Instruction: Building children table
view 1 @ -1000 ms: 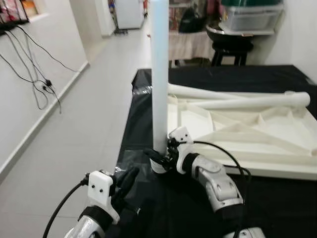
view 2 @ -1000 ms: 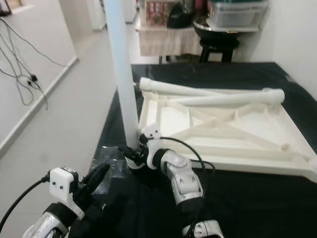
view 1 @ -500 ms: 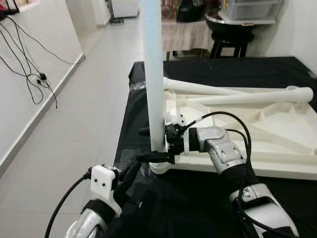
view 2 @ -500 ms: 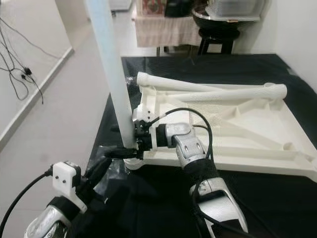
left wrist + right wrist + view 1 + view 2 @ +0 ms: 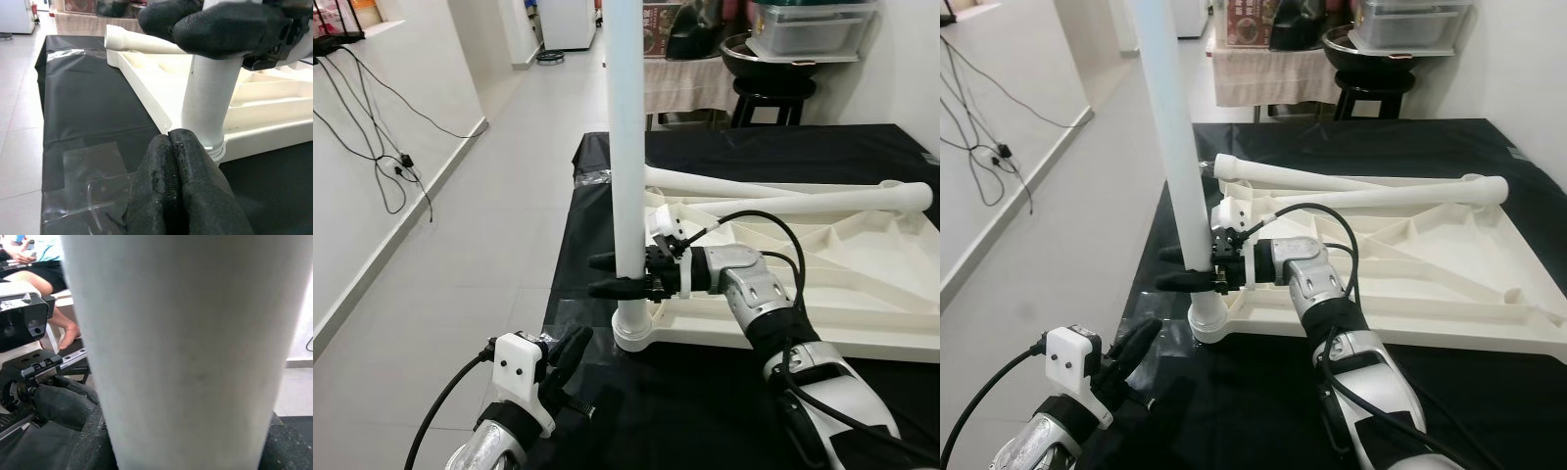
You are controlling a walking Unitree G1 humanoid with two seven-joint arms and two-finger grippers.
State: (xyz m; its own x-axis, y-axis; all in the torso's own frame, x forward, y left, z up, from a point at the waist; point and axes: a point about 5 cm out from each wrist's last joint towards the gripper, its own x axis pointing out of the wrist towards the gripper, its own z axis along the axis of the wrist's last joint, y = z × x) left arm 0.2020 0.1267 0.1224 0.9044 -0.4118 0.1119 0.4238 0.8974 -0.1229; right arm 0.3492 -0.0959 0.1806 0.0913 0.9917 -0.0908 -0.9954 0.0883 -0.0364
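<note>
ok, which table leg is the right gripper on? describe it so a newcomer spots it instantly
On the black-covered table lies an upside-down white tabletop. At its near-left corner a white table leg stands upright in its socket, with the right gripper clasped around it low down. The two other white legs lie flat across the tabletop's far edge; this is the one standing.
</note>
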